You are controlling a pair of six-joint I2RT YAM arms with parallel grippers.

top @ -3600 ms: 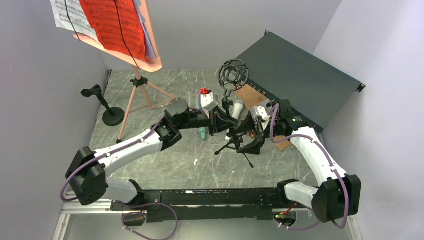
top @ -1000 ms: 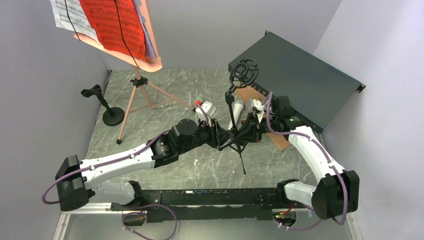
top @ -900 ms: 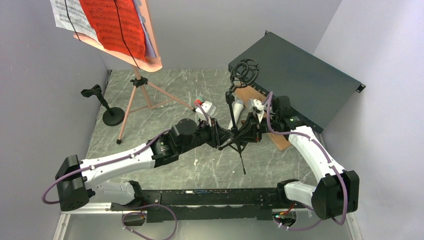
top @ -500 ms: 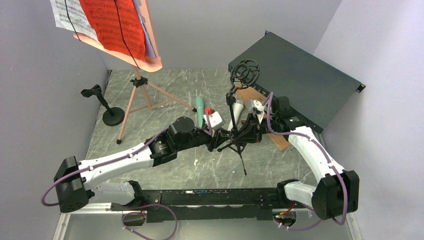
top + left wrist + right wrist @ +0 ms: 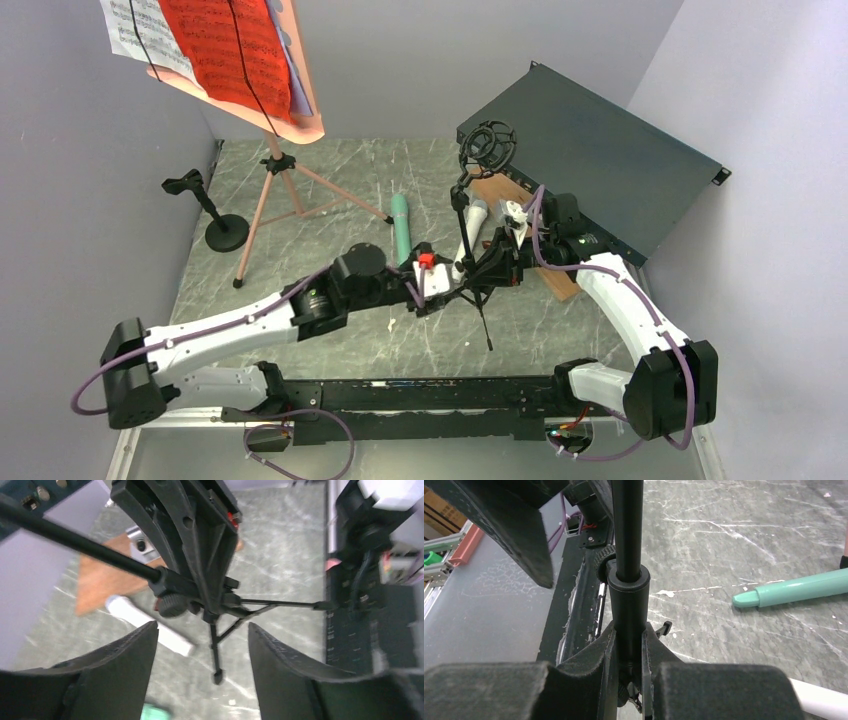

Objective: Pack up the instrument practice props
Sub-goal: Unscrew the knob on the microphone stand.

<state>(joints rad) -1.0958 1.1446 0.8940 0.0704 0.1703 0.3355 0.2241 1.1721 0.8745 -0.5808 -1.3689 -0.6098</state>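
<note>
My right gripper (image 5: pixel 482 272) (image 5: pixel 629 640) is shut on the pole of a black tripod microphone mount (image 5: pixel 488 148) (image 5: pixel 626 580) (image 5: pixel 75 542), low down by its legs. My left gripper (image 5: pixel 450 293) (image 5: pixel 202 626) is open just in front of the legs, holding nothing. A green microphone (image 5: pixel 401 228) (image 5: pixel 794 592) and a white microphone (image 5: pixel 470 228) (image 5: pixel 150 627) lie on the table. The pink music tripod (image 5: pixel 280 185) stands at the back left. It carries white (image 5: pixel 135 30), red (image 5: pixel 225 45) and lavender pages. A second black mount (image 5: pixel 212 212) on a round base stands far left.
The large dark green box (image 5: pixel 600 150) lies tilted at the back right, with a brown wooden board (image 5: pixel 500 188) (image 5: pixel 105 580) by its near edge. Grey walls close in on both sides. The arm bases and their black rail (image 5: pixel 400 395) line the near edge.
My left gripper has drawn back from the mount toward the near side and opened wider. The green microphone it was covering now shows. The right gripper has closed on the mount, which has shifted to the right.
</note>
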